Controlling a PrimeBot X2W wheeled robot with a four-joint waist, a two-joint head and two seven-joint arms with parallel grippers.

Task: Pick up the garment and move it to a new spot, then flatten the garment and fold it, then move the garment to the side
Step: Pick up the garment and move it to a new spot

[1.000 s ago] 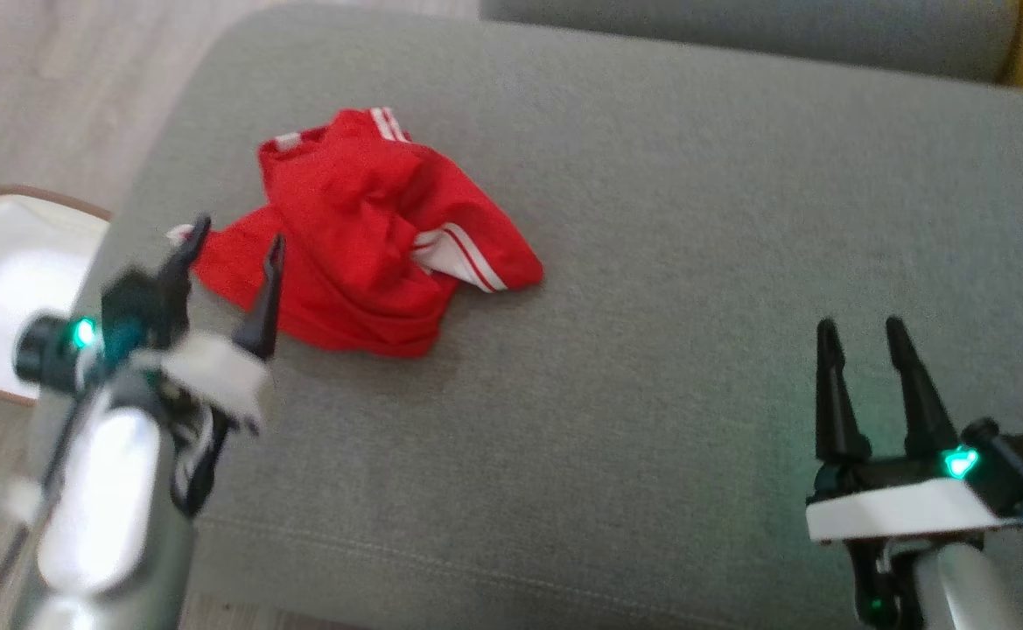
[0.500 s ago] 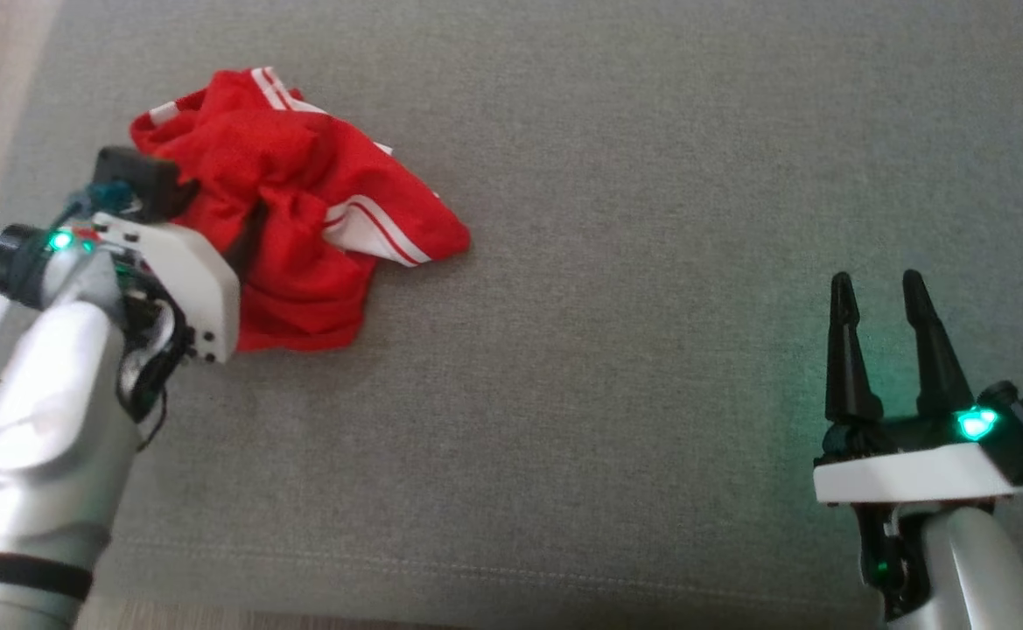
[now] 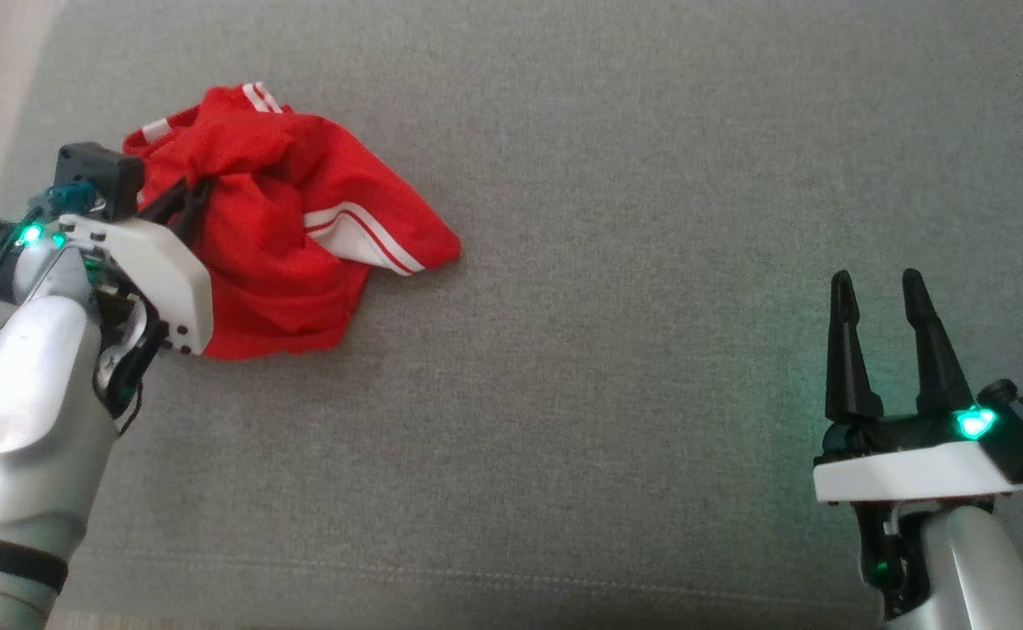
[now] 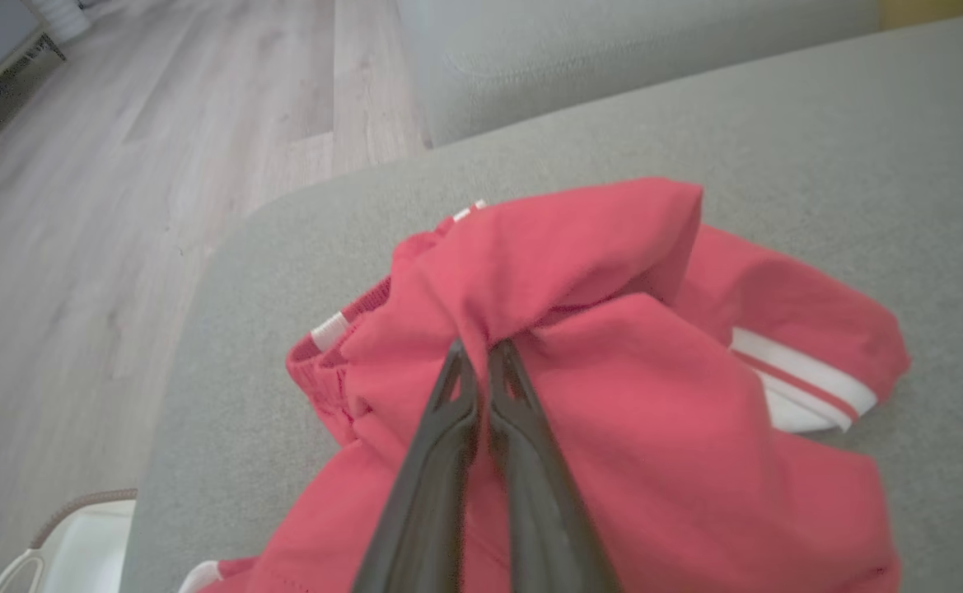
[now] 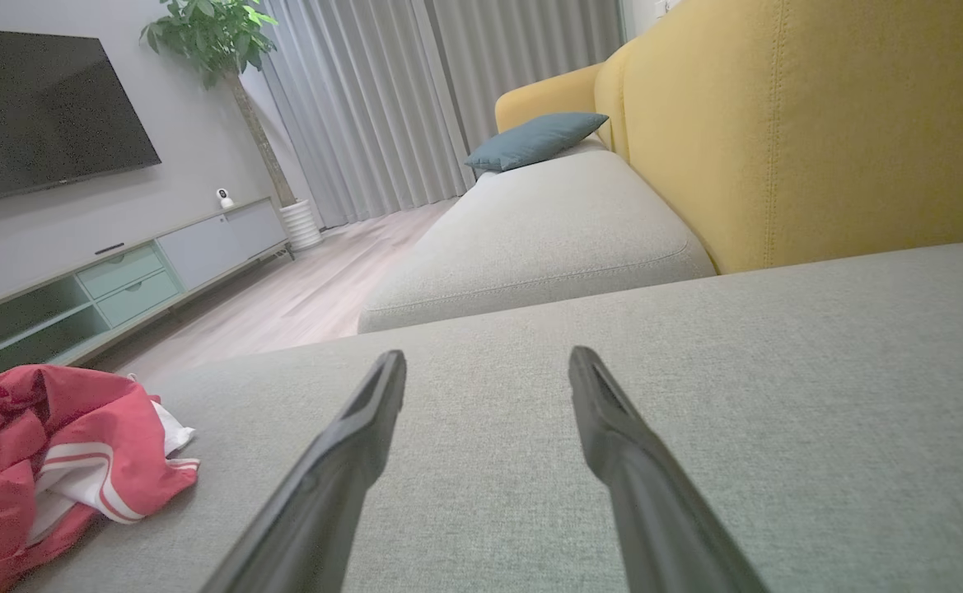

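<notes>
Garment point(image 3: 283, 236): you have a red piece with white stripes, crumpled in a heap at the far left of the grey sofa cushion point(image 3: 616, 367) — close to the cushion's left edge, with wood floor point(image 4: 102, 214) beyond.

Left gripper point(image 4: 481, 362): its two dark fingers are pressed together on a raised ridge of red cloth near the top of the heap; the fabric puckers around the tips, so you do have a pinch on it.

Right gripper point(image 3: 879, 302): fingers spread wide, nothing between them, hovering over bare cushion at the near right, well apart from the garment.

Handling: judge it light, thin and limp (it drapes in soft folds and holds no shape). It should lift easily but will hang and bunch — no stiffness to help you flatten it.

Where to hold: the present pinch takes a mid-fold, fine for carrying it to a new spot. For flattening you will likely want the elastic waistband point(image 4: 341, 329) or the striped hem point(image 4: 802, 379), one edge per gripper.

Risk: a pinch on a single thin fold may slip, or catch only one layer — lift slowly and watch whether the whole heap follows.
</notes>
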